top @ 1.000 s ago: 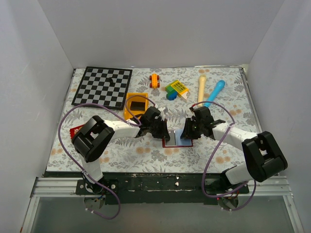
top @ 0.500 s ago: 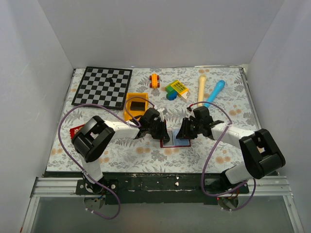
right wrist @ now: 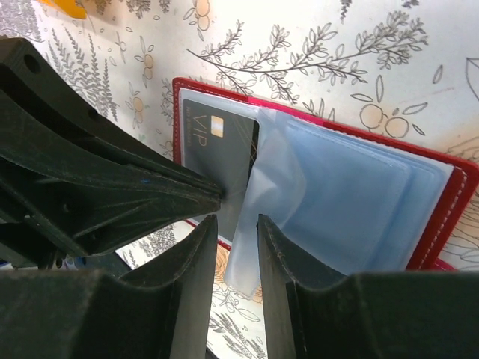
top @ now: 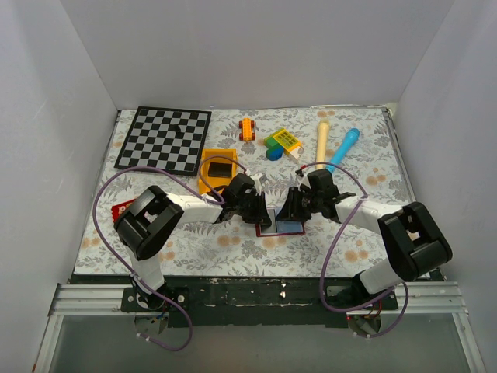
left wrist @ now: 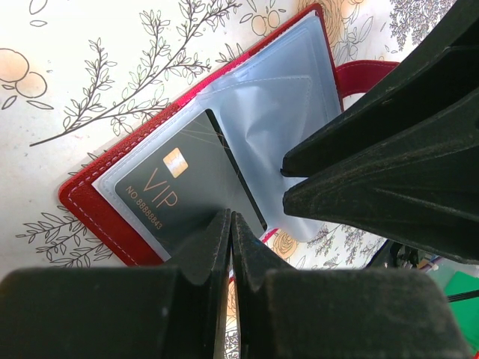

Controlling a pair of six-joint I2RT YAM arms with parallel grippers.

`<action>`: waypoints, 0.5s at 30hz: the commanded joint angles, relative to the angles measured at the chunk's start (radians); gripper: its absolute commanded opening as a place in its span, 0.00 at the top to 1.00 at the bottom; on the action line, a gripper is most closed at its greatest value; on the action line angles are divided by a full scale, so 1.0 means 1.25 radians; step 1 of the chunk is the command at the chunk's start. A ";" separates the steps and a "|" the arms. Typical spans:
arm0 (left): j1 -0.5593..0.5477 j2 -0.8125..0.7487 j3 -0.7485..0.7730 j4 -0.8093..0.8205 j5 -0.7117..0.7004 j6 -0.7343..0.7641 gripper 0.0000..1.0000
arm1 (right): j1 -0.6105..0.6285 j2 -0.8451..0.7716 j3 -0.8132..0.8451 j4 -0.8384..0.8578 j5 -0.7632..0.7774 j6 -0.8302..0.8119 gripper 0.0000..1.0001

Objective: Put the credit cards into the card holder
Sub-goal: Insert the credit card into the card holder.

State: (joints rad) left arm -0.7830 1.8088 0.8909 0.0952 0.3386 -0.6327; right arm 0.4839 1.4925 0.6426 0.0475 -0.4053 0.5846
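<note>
The maroon card holder (top: pixel 279 227) lies open on the flowered cloth, its pale blue pockets up (left wrist: pixel 97 206) (right wrist: pixel 441 209). A black credit card (left wrist: pixel 179 187) marked VIP sits in its left pocket (right wrist: pixel 217 146). My left gripper (left wrist: pixel 230 215) is shut, and its tips rest on that card's near edge (top: pixel 260 214). My right gripper (right wrist: pixel 237 218) stands open on the other side (top: pixel 290 208), with a loose pale blue pocket leaf (right wrist: pixel 251 224) hanging between its fingers. Another black card (top: pixel 219 166) lies in the yellow bin (top: pixel 204 180).
A chessboard (top: pixel 165 138) lies at the back left. A toy car (top: pixel 247 129), coloured blocks (top: pixel 282 143), a cream stick (top: pixel 322 144) and a blue one (top: pixel 342 149) sit along the back. A red item (top: pixel 123 210) lies by the left arm.
My right gripper has moved left over the open card holder, closer to the left gripper. The left gripper has stayed shut in place.
</note>
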 commanded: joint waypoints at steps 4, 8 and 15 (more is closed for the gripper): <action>-0.004 -0.032 -0.022 -0.022 -0.006 0.001 0.98 | -0.002 0.047 0.021 0.099 -0.076 0.035 0.63; -0.004 -0.077 -0.035 -0.029 -0.014 -0.002 0.98 | -0.002 0.058 0.030 0.106 -0.078 0.037 0.63; -0.004 -0.142 -0.060 -0.050 -0.028 -0.007 0.98 | -0.001 0.080 0.039 0.126 -0.102 0.043 0.63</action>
State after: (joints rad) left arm -0.7830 1.7226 0.8371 0.0517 0.3248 -0.6395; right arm 0.4839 1.5719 0.6514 0.1459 -0.4942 0.6289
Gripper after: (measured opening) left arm 0.021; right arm 0.370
